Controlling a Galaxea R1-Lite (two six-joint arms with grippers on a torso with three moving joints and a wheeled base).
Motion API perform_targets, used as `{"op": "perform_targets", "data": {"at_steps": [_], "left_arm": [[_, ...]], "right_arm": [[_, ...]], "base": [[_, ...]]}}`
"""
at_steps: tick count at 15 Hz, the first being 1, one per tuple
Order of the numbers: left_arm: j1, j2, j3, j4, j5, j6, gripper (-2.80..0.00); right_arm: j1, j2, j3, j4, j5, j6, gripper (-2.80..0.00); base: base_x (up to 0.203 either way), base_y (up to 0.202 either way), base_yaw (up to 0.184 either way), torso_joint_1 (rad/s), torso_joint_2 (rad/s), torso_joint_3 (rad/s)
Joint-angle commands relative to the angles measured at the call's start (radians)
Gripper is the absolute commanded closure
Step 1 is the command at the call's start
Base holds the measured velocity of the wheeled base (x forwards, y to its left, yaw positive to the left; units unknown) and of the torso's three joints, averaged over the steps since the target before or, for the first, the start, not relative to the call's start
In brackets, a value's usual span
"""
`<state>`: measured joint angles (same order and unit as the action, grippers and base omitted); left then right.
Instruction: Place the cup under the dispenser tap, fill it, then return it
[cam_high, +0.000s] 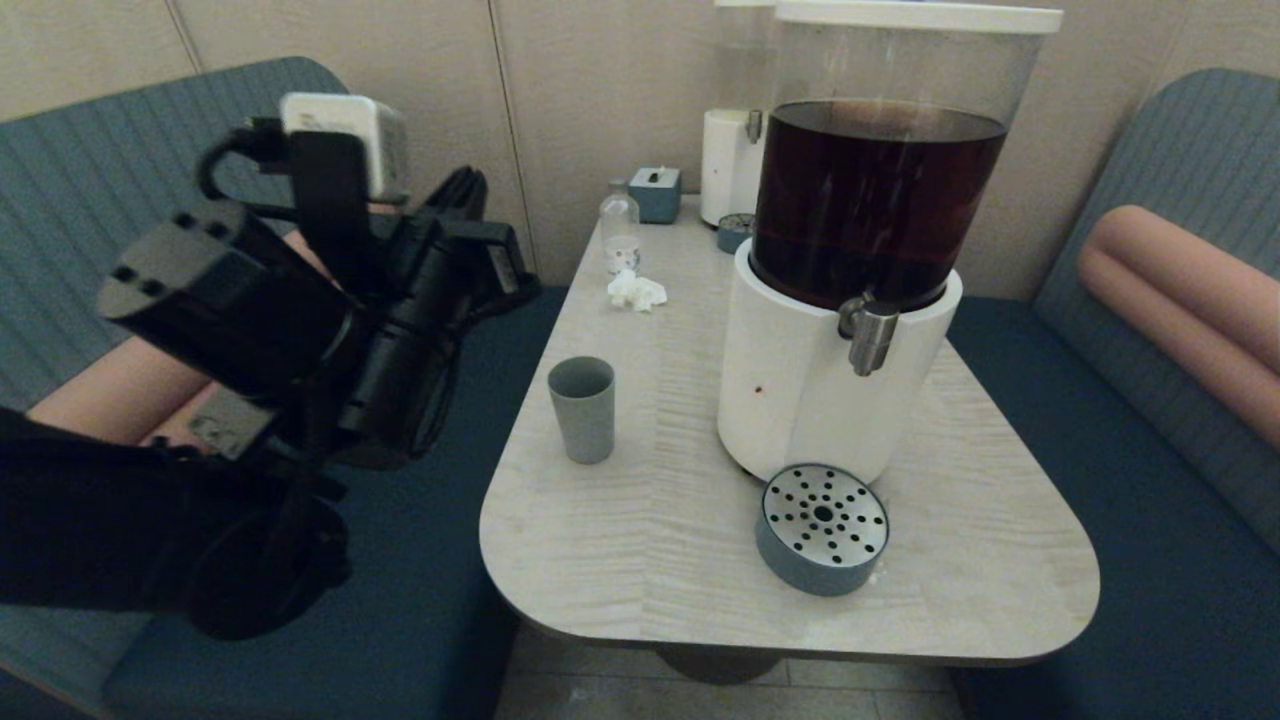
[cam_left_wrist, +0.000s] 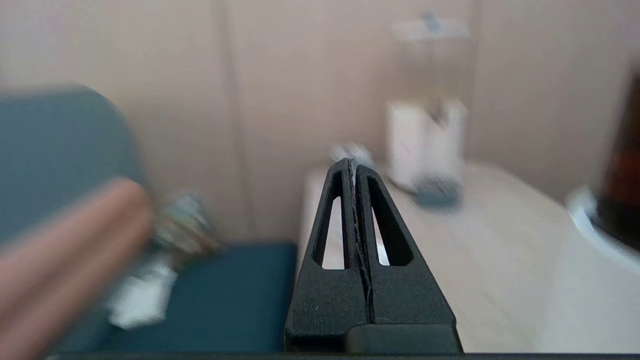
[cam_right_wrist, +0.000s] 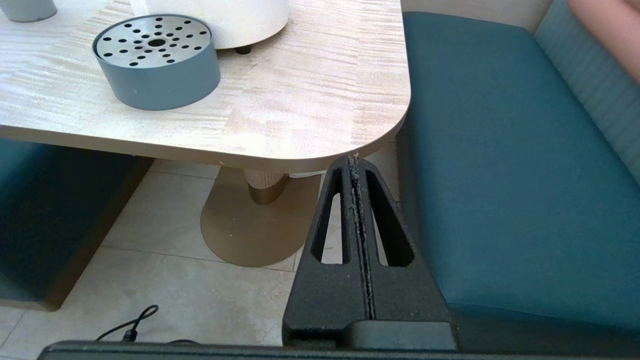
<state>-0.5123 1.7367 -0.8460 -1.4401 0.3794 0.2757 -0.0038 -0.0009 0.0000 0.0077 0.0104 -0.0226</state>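
Observation:
The grey-green cup (cam_high: 582, 410) stands upright on the table's left side, well left of the large dispenser (cam_high: 880, 200). The dispenser's steel tap (cam_high: 870, 335) juts out above the round blue-grey drip tray (cam_high: 822, 530), and nothing stands on that tray. My left gripper (cam_left_wrist: 351, 162) is shut with nothing in it. Its arm (cam_high: 300, 320) is raised over the bench, left of the table and apart from the cup. My right gripper (cam_right_wrist: 355, 159) is also shut and empty, low beside the table's front right corner.
At the back of the table (cam_high: 650, 560) are a smaller white dispenser (cam_high: 730, 165), a small bottle (cam_high: 620, 235), a blue tissue box (cam_high: 655, 193) and a crumpled tissue (cam_high: 636, 291). Blue benches flank the table on both sides.

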Motion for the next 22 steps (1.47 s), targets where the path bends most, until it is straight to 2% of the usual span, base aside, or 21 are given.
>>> {"op": "perform_targets", "data": {"at_steps": [1,2,5,8,10,11,14,18,20,22], "left_arm": [[0.017,-0.208,0.029,0.026,0.009,0.031,0.0],[0.019,-0.28,0.044,0.067,0.013,0.043,0.0],[0.024,-0.51,0.092,0.299,0.03,0.06,0.0],[0.028,-0.706,0.128,0.552,0.104,0.064,0.0],[0.058,-0.828,0.158,0.68,0.144,0.064,0.0],[0.086,-0.867,0.173,0.723,0.155,0.063,0.0],[0.235,-1.041,0.264,0.816,0.165,0.062,0.0],[0.419,-1.335,0.482,0.846,0.169,0.063,0.0],[0.488,-1.466,0.591,0.863,0.156,0.064,0.0],[0.517,-1.55,0.647,0.929,0.118,0.061,0.0]], "right_arm": [[0.0,0.0,0.0,0.0,0.0,0.0,0.0],[-0.001,-0.001,0.0,0.0,0.0,0.0,0.0],[0.0,0.0,0.0,0.0,0.0,0.0,0.0],[-0.001,-0.001,0.0,0.0,0.0,0.0,0.0],[-0.001,0.001,0.0,0.0,0.0,0.0,0.0],[-0.001,0.001,0.0,0.0,0.0,0.0,0.0],[0.0,-0.001,0.0,0.0,0.0,0.0,0.0],[0.0,0.0,0.0,0.0,0.0,0.0,0.0],[0.0,-0.001,0.0,0.0,0.0,0.0,0.0],[0.0,0.001,0.0,-0.001,0.0,0.0,0.0]], "base": [[0.0,0.0,0.0,0.0,0.0,0.0],[0.0,0.0,0.0,0.0,0.0,0.0],[0.0,0.0,0.0,0.0,0.0,0.0],[0.0,0.0,0.0,0.0,0.0,0.0],[0.0,0.0,0.0,0.0,0.0,0.0],[0.0,0.0,0.0,0.0,0.0,0.0],[0.0,0.0,0.0,0.0,0.0,0.0],[0.0,0.0,0.0,0.0,0.0,0.0],[0.0,0.0,0.0,0.0,0.0,0.0],[0.0,0.0,0.0,0.0,0.0,0.0]]}}
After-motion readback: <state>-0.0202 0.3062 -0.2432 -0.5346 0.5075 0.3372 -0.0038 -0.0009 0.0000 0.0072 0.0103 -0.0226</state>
